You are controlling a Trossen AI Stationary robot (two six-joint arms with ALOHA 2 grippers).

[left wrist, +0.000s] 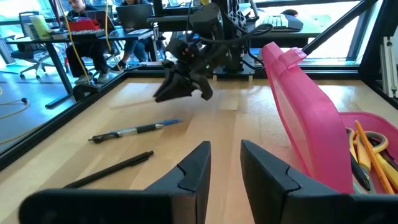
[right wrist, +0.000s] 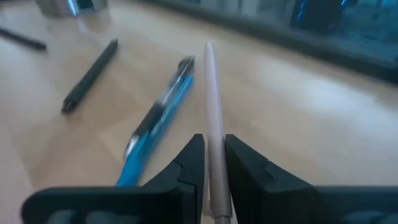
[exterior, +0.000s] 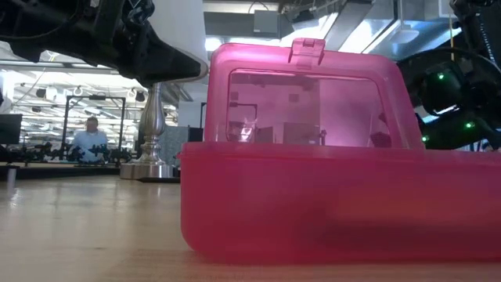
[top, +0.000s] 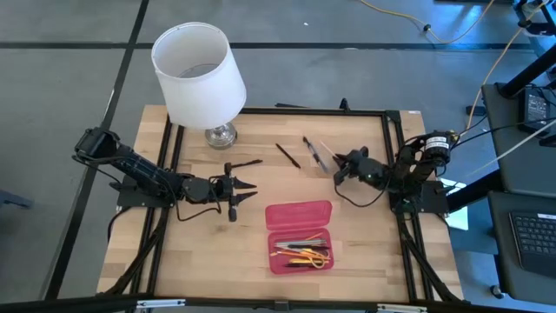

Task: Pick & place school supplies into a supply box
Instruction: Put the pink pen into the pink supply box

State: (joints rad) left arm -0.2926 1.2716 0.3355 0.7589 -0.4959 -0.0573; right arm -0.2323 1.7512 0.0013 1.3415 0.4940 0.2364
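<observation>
The supply box [top: 271, 248] lies open at the near middle of the table, its lid [top: 298, 215] raised. Orange and yellow school supplies [top: 304, 255] lie inside. A black pen [top: 288, 155] and a blue pen [top: 314, 153] lie on the table beyond the box. My right gripper [top: 339, 172] is beside them, shut on a pale pencil [right wrist: 210, 93]. My left gripper [top: 252, 191] hangs left of the box. It is open, with nothing between its fingers [left wrist: 193, 168]. My right gripper pinches the pale pencil's shaft [right wrist: 212, 143] between its two fingers. The fingers lie along the pencil, which runs back between them and points on ahead. They come from the table's right side, slanting a little downward. I cannot tell if the pencil's far end touches the table.
A white-shaded lamp [top: 198, 74] stands on a metal foot [top: 220, 135] at the far left of the table. A black frame [top: 391, 156] runs along the table's edges. Bare wood lies between my left gripper and the pens.
</observation>
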